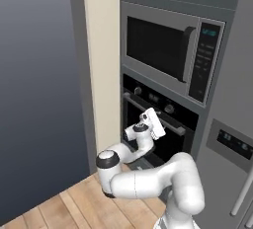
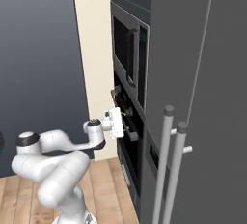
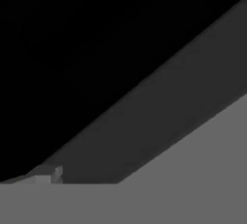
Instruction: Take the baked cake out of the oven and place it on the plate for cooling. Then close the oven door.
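Note:
The black oven [image 1: 159, 105] sits in the wall below the microwave, with round knobs along its top strip. Its oven door [image 1: 170, 146] stands upright against the oven front, with the long silver bar handle [image 1: 174, 126] across its top. My gripper [image 1: 155, 117] [image 2: 126, 121] is right at this handle, near its middle, pointing into the door, jaws spread wide and holding nothing that I can make out. In the hand view the black door glass [image 3: 72, 49] is very close. The cake and the plate are out of view.
A silver-framed microwave [image 1: 168, 50] sits above the oven. A tall grey fridge [image 2: 193, 97] with vertical bar handles [image 2: 169, 160] stands close on the right. A beige side panel [image 1: 101, 65] borders the oven's left. Wooden floor [image 1: 64, 203] lies below.

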